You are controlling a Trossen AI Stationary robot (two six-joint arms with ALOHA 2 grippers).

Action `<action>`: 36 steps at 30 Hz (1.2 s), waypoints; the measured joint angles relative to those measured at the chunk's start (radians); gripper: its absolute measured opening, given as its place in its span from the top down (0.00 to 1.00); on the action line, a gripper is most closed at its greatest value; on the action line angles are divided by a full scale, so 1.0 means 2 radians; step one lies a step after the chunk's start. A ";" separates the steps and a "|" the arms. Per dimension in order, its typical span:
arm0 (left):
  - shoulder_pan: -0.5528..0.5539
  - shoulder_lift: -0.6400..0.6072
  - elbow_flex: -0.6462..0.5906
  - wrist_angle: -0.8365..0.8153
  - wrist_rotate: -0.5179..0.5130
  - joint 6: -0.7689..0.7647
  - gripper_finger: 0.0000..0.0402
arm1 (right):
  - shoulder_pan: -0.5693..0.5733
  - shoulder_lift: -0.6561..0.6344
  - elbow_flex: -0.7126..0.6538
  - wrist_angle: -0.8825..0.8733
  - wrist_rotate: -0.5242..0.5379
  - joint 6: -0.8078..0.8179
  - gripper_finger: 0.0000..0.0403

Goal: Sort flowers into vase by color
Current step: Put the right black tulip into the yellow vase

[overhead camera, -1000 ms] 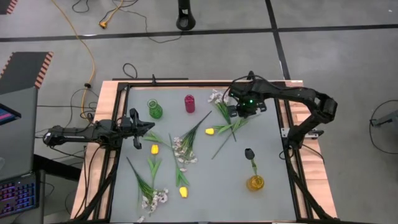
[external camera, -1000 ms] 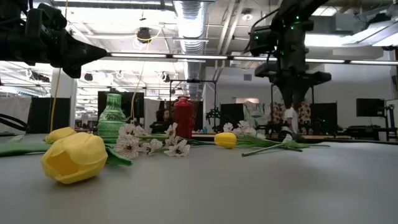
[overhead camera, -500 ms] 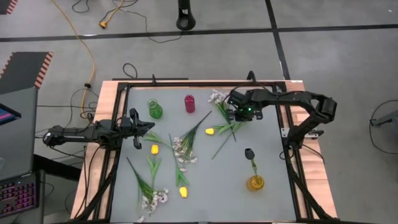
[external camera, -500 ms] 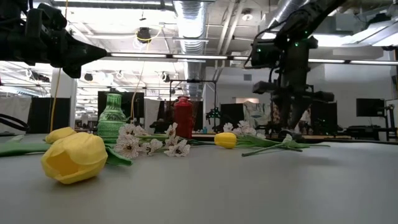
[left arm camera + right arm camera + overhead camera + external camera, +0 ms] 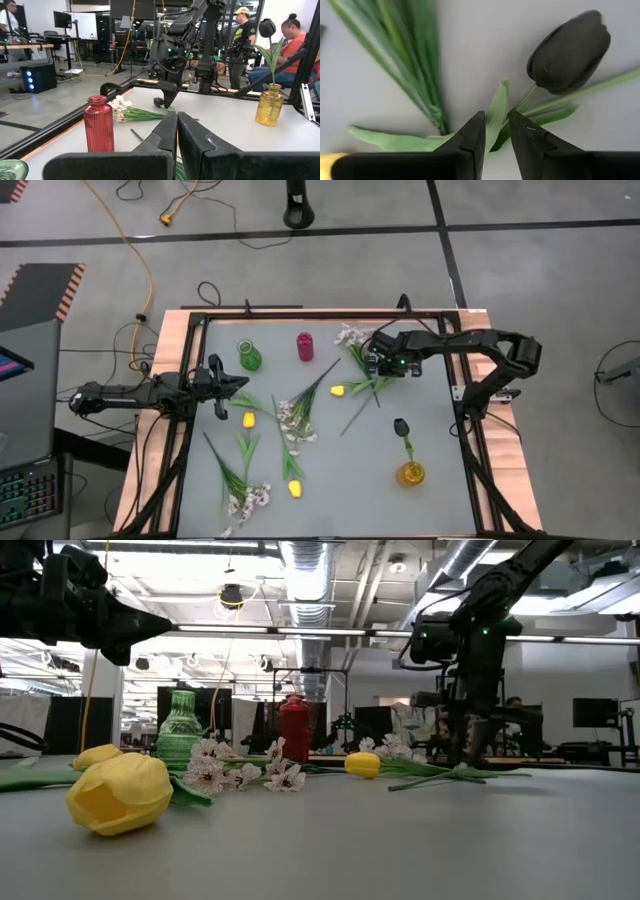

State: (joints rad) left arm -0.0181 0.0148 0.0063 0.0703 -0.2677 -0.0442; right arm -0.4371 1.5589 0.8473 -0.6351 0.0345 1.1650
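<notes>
A dark tulip (image 5: 570,52) lies on the table with its green stem and leaves (image 5: 496,107). My right gripper (image 5: 495,117) points down close over that leaf. Its fingers are open by a narrow gap, with nothing between them. In the high view this gripper (image 5: 383,368) covers the tulip at the table's far right. Another dark tulip (image 5: 400,426) stands in the yellow vase (image 5: 410,474). Yellow tulips (image 5: 337,391) (image 5: 249,420) and white blossom sprays (image 5: 295,420) lie flat on the table. My left gripper (image 5: 240,385) waits shut and level at the left edge.
A green vase (image 5: 249,357) and a red vase (image 5: 305,346) stand at the far left of the table. A blossom spray (image 5: 347,336) lies just beyond the right gripper. A yellow tulip (image 5: 295,489) and a spray (image 5: 247,500) lie near the front edge.
My right gripper has come down toward the flowers at the table's far right and has rolled about its own axis. Its finger gap is unchanged. The flowers have stayed where they were.
</notes>
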 joint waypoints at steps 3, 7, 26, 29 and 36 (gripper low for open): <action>0.000 0.000 0.000 0.000 0.000 0.001 1.00 | -0.001 0.000 -0.008 -0.002 0.016 0.012 0.71; 0.000 0.000 0.000 0.000 0.000 0.001 1.00 | -0.002 0.000 -0.008 0.001 0.023 0.012 0.71; 0.000 0.000 0.000 0.000 0.000 0.001 1.00 | -0.012 -0.001 -0.008 -0.008 0.026 0.002 0.71; 0.000 0.000 0.000 0.000 0.000 0.001 1.00 | -0.016 -0.001 -0.008 -0.015 0.027 -0.005 0.71; 0.000 0.000 0.000 0.000 0.000 0.001 1.00 | -0.021 -0.001 -0.002 -0.022 0.028 -0.008 0.71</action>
State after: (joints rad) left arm -0.0181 0.0150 0.0063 0.0704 -0.2680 -0.0422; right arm -0.4799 1.5566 0.8441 -0.6789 0.0898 1.1499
